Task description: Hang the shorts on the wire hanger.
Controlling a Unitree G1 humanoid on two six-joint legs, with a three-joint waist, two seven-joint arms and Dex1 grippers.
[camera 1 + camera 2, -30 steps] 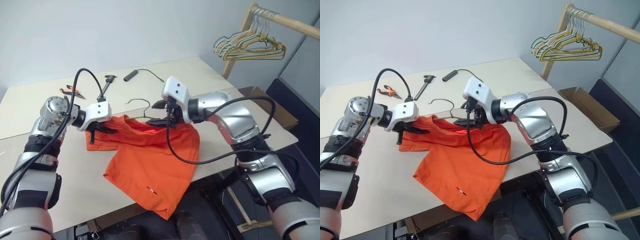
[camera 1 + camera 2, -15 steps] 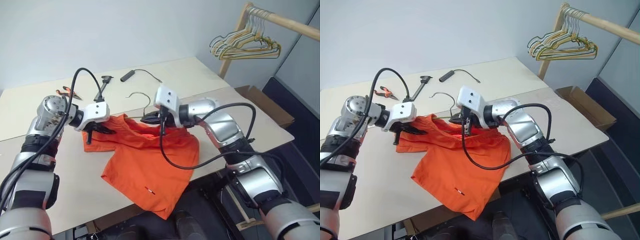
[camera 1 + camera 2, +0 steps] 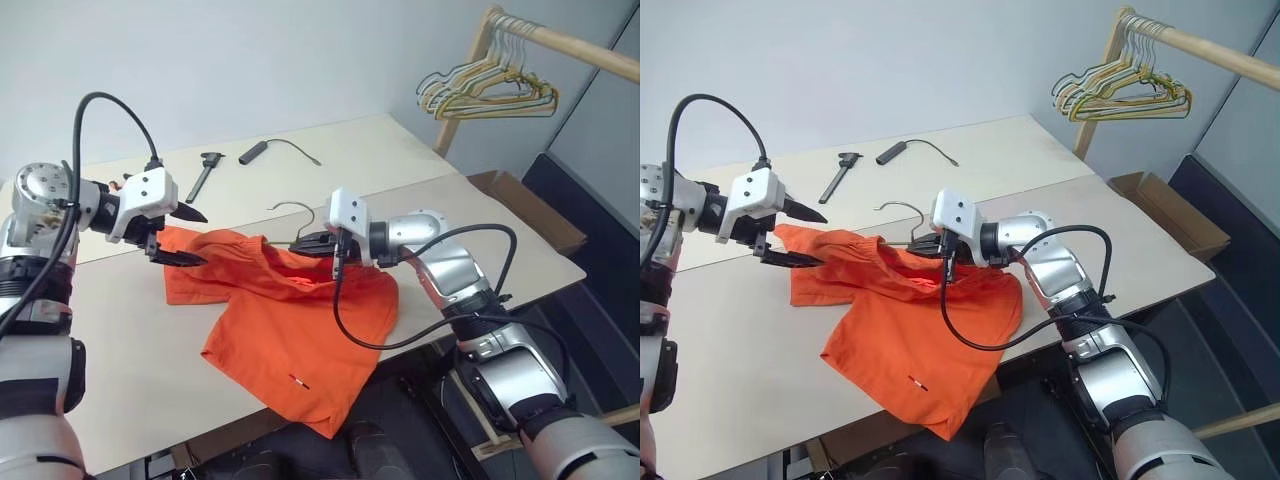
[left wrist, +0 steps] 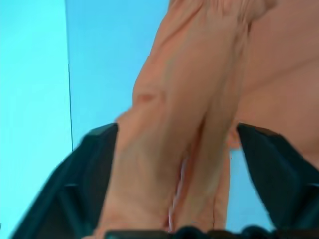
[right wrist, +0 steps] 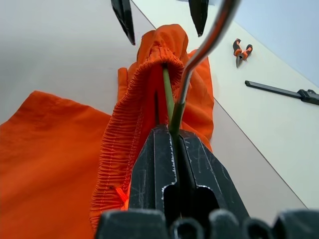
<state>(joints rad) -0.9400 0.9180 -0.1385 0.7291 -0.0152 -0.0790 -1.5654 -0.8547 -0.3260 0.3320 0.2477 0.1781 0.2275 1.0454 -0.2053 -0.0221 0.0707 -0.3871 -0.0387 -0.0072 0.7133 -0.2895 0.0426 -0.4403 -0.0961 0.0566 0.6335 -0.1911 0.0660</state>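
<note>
Threading step, hanger partly inside the garment. The right tool (image 3: 312,243) is clenched on the neck of the wire hanger (image 3: 295,212), just below its small hook, which rises free above the fabric; the rest of the frame is hidden inside the shorts (image 3: 290,320), so how far it reaches cannot be told. The right wrist view shows the green wire entering the gathered waistband beside the clamped fingers. The left tool (image 3: 178,237) is released, its two black fingers spread wide, one above and one below the far waistband corner; in the left wrist view a fold of orange cloth lies between the parted fingers (image 4: 84,174), apparently not pinched.

Judged next move: the left tool would need to take a fresh hold on the loose waistband and draw it along the wire while the right tool keeps the hanger steady, so that the garment sits evenly before lifting. The elastic edge is bunched and could slip off a thin wire.

The shorts are bright orange, soft and creased, with a ruched elastic waist. They lie on the pale desk (image 3: 400,160), waist toward the two tools, one wide leg drooping over the near edge.
</note>
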